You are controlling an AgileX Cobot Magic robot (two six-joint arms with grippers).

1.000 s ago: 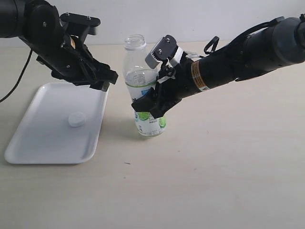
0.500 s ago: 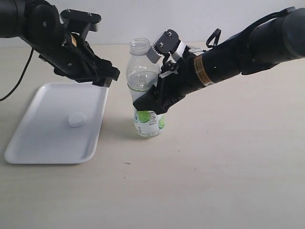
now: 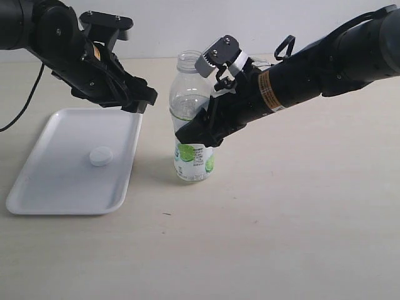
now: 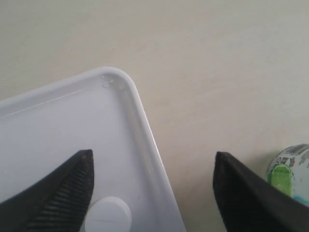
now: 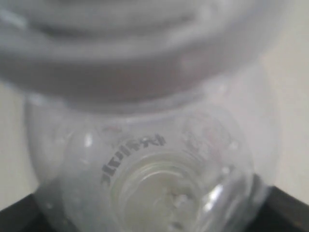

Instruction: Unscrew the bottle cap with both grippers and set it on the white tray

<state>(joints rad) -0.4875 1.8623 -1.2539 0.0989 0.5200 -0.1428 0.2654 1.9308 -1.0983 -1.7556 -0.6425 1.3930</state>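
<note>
The clear bottle (image 3: 189, 87) stands upright on the table with its neck open and no cap on it. My right gripper (image 3: 195, 136) is closed round its middle, just above the lime label; in the right wrist view the bottle (image 5: 154, 159) fills the space between the black jaws of the right gripper (image 5: 152, 208). The white bottle cap (image 3: 100, 155) lies flat on the white tray (image 3: 56, 181). My left gripper (image 3: 142, 103) hangs open and empty over the tray's far right corner. In the left wrist view the left gripper (image 4: 153, 155) straddles the tray rim (image 4: 145, 135), with the cap (image 4: 108, 217) by one jaw.
The tray lies at the left of the pale wooden table. A black cable (image 3: 22, 103) trails behind the left arm. The bottle's label (image 4: 289, 171) shows beside the left gripper's other jaw.
The bottle was tilted to the left and now stands upright, shifted slightly right with the right gripper. The left gripper has barely moved above the tray corner.
</note>
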